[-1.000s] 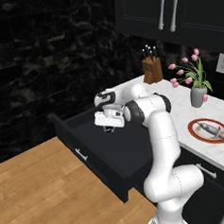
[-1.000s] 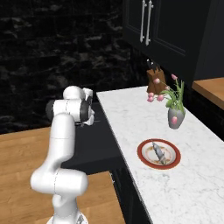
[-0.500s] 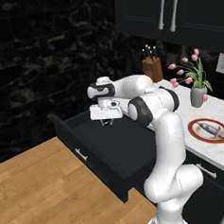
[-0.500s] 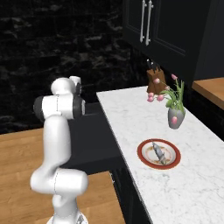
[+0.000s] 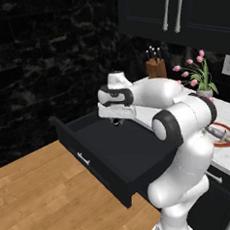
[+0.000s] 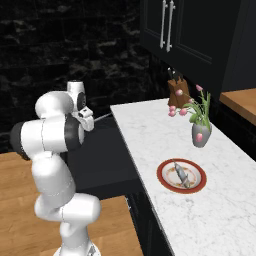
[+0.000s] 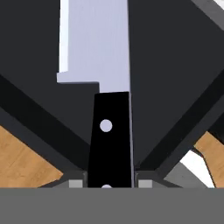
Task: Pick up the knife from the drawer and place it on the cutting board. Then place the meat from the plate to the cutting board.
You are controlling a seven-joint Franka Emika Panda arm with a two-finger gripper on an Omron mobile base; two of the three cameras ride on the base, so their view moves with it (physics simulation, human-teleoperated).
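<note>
In the hand view the knife (image 7: 109,131) runs straight up from my gripper (image 7: 107,183), its black handle clamped between the two fingertips (image 7: 77,183) and its broad silver blade pointing away. The gripper (image 5: 116,120) hangs shut on the knife a little above the back of the open black drawer (image 5: 114,148). The drawer (image 6: 107,150) also shows beside the counter in the right base view. The meat (image 6: 180,173) lies on the red-rimmed plate (image 6: 162,176), whose edge (image 5: 229,141) peeks out behind my arm. The cutting board is out of view.
A brown knife block (image 6: 176,91) stands at the back of the white marble counter (image 6: 150,130). A vase of pink flowers (image 6: 201,134) is just beyond the plate. Tall black cabinets (image 5: 177,10) hang above. Wooden floor (image 5: 40,200) lies before the drawer.
The arm has swung round over the drawer, its elbow moving toward the base, and the hand with the knife has risen slightly. The jaws have stayed shut on the handle.
</note>
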